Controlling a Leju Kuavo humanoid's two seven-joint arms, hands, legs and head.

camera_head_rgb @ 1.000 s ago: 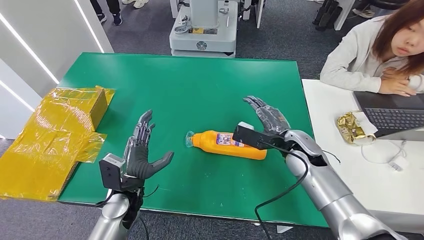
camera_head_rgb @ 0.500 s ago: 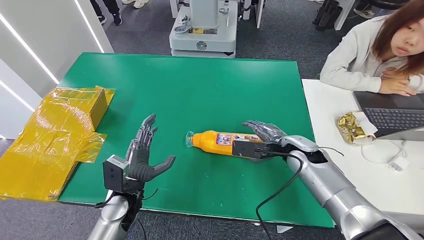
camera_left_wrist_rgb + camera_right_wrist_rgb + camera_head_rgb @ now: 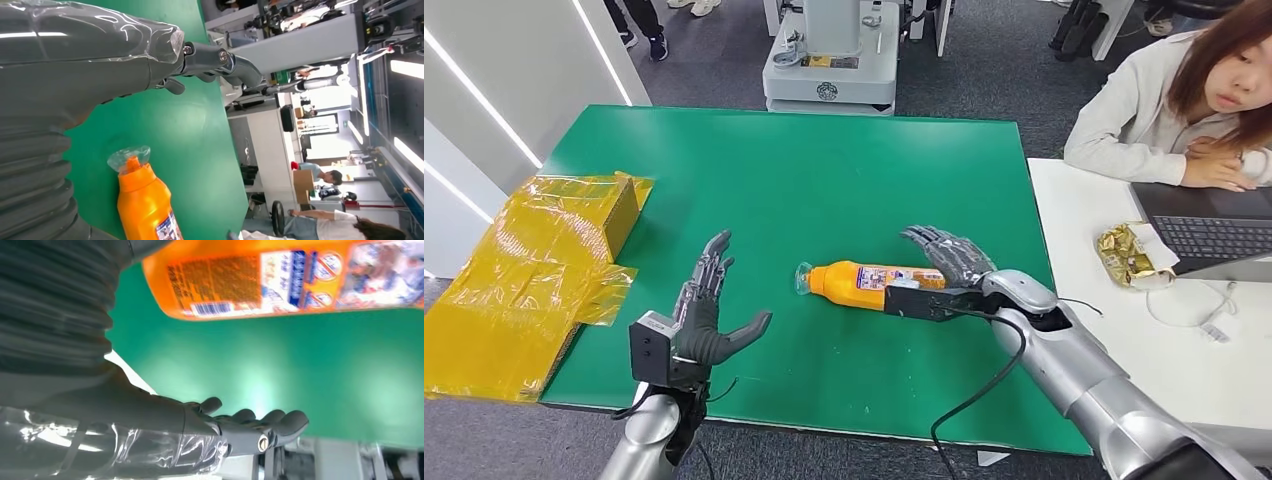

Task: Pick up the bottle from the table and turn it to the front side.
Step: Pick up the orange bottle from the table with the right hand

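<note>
hidden: bottle (image 3: 871, 283) base end is sitting behind the right wrist camera block in the head view; base is also running out of frame in the left wrist view, cap end out of frame in the right wrist view
hard to tell: whether the right hand (image 3: 947, 256) is touching the bottle. Head view puts the fingers just past the bottle's far long side, right wrist view is showing green between them and the bottle
bottle: orange, lying flat on the green table (image 3: 824, 170), about mid-table, slightly toward the robot's right
axis: running left-right across the table; clear cap (image 3: 802, 279) is pointing toward the left hand, base toward the right hand
label: barcode and small-print panel is facing the right wrist camera
right hand: fingers are extending straight and spread, gripping nothing
left hand (image 3: 707, 312): standing palm-in near the table's front edge, well apart from the cap; fingers are spread wide, thumb out, nothing in it
rest: yellow bags (image 3: 534, 270) are hanging over the table's left edge; person (image 3: 1184, 95) is sitting at the white desk (image 3: 1114, 330) by a laptop (image 3: 1209, 232)
</note>
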